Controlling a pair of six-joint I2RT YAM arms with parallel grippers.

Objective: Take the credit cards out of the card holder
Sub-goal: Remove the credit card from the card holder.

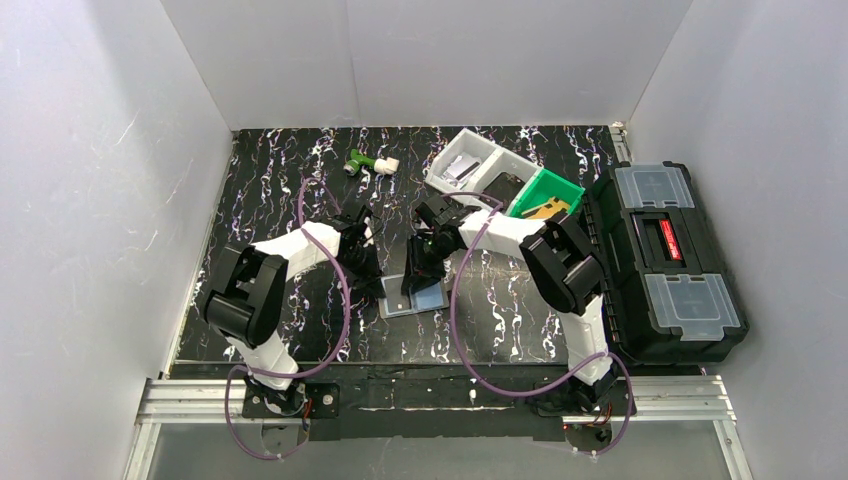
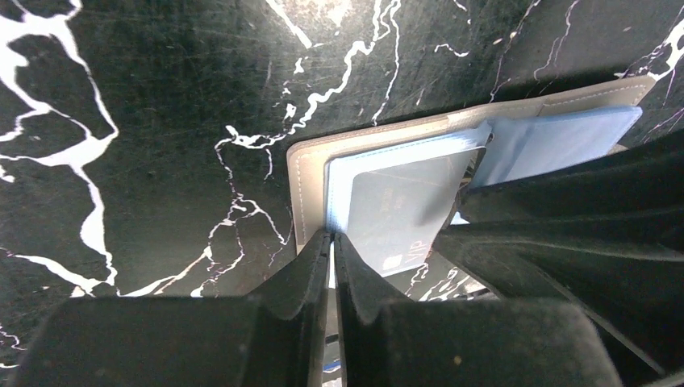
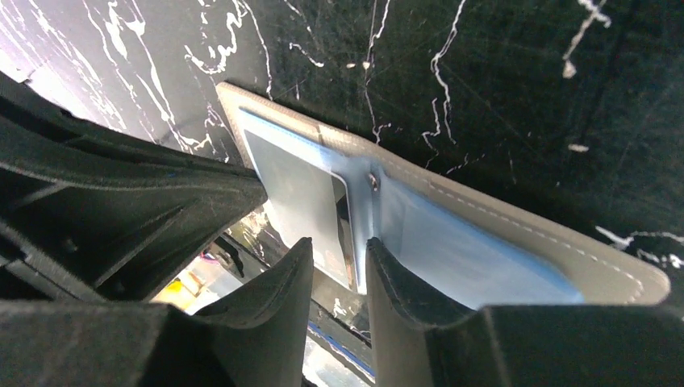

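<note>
**Both grippers at the open card holder**

At the left gripper [image 2: 332,246]: clenched to a hairline slit, pinching the near edge of the flat grey folding card holder [image 2: 308,181] by its shiny pale-blue sleeve. At the right gripper [image 3: 337,256]: released, fingers parted on either side of the exposed edge of a thin grey-blue plastic credit card [image 3: 300,193], neither pad visibly pressing it.

Just past both sets of fingertips: card holder spread open and flat on the black white-veined table [image 1: 270,170], credit card partly out of the sleeve nearest the left gripper.

Farther out beyond the right gripper: a white plastic bin [image 1: 433,175], a green plastic bin [image 1: 560,185] touching it, then a black plastic toolbox [image 1: 640,265] with clear lid compartments. Well beyond the left gripper: a small green-and-white object [image 1: 368,163].
</note>
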